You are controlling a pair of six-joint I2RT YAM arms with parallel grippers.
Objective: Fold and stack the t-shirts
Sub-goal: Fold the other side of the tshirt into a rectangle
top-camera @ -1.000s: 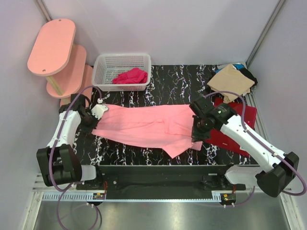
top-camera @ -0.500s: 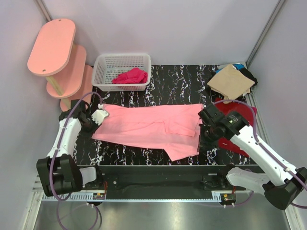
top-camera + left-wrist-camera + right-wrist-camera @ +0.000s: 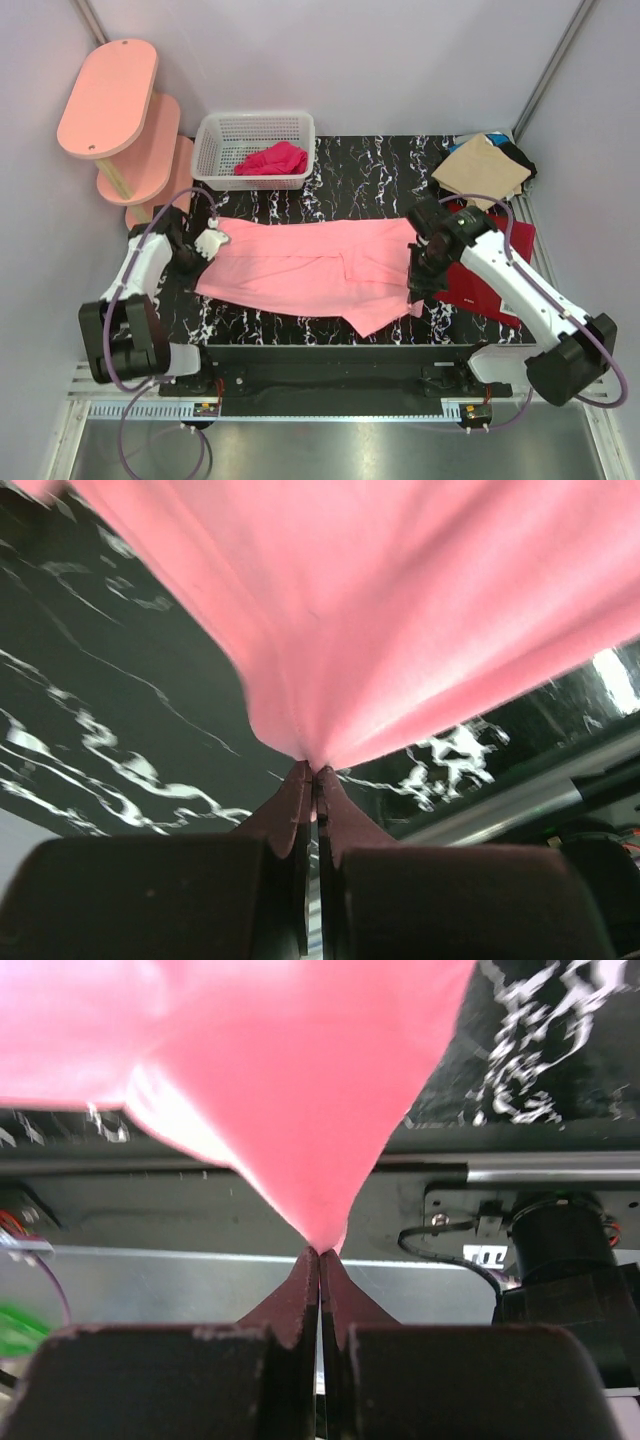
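Observation:
The salmon-pink t-shirt (image 3: 310, 265) is stretched across the middle of the black marbled table. My left gripper (image 3: 203, 243) is shut on its left end, and the cloth fans out from the pinched fingertips in the left wrist view (image 3: 330, 630). My right gripper (image 3: 415, 283) is shut on its right edge, and the cloth hangs from the fingertips in the right wrist view (image 3: 290, 1090). A dark red t-shirt (image 3: 490, 275) lies flat under my right arm. A tan t-shirt (image 3: 485, 170) lies on a black one (image 3: 520, 155) at the back right.
A white basket (image 3: 215, 140) with a crimson cloth (image 3: 272, 158) stands at the back left. A pink tiered stand (image 3: 115, 110) rises at the far left. The table's front rail (image 3: 320, 370) runs below the shirt.
My right gripper has swung back left after moving right, carrying the shirt's right edge. My left gripper has shifted slightly toward the front. The shirt lies a little less taut.

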